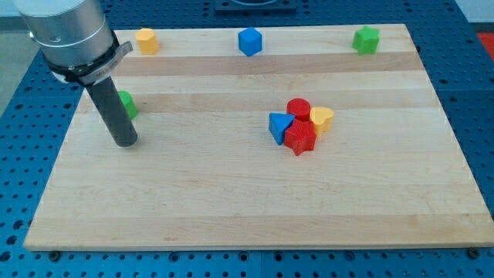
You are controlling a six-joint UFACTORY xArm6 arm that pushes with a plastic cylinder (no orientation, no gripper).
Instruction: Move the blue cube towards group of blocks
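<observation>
The blue cube [250, 41] sits near the view's top edge of the wooden board, at the middle. The group of blocks lies right of centre: a blue triangular block [279, 126], a red cylinder [298, 109], a yellow heart-shaped block [322, 120] and a red star-shaped block [299, 138], all touching. My tip [125, 142] rests on the board at the view's left, far from the blue cube and to its lower left. A green block [126, 103] is partly hidden behind the rod.
A yellow block [147, 40] sits at the top left and a green block [366, 39] at the top right. The wooden board [247, 208] lies on a blue perforated table [471, 100].
</observation>
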